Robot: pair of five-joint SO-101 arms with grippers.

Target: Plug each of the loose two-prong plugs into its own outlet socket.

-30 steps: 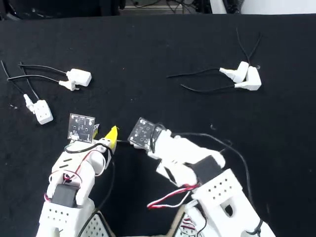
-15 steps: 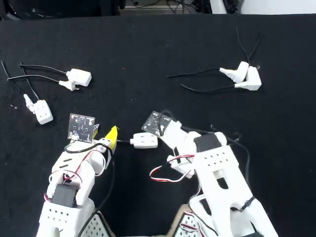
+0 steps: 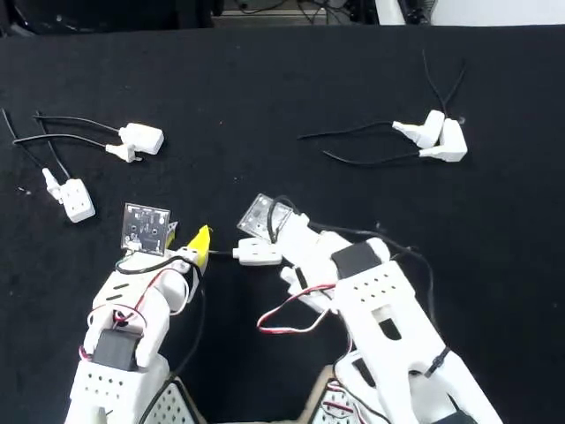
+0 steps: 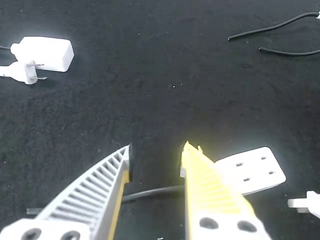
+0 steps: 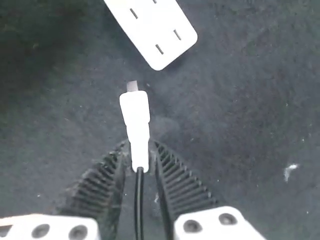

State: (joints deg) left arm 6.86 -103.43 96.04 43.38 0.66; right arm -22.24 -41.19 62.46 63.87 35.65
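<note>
On the black table point(image 3: 265, 106) two plugs in the upper right look plugged in already; the right gripper point(image 5: 139, 149) pinches a plug point(image 5: 135, 115) just short of the centre-frame socket point(image 5: 155, 30), while the left gripper point(image 4: 156, 148) gapes empty.

High view, on the worktop point(image 3: 265, 79): in the upper left a first outlet block point(image 3: 143, 137) lies with a loose plug point(image 3: 122, 152) just beside it. Below them, at the left edge, a second block point(image 3: 78, 200) touches another plug point(image 3: 51, 184). In the upper right two more pairs lie together, each a plug joined to its block. At lower centre a middle block point(image 3: 259, 253) sits between the arms — left gripper point(image 4: 156, 147) left of it, right gripper point(image 5: 139, 150) right of it, its fingers point(image 5: 172, 172) pinching a held plug point(image 5: 135, 112) — prongs just short of that block.
</note>
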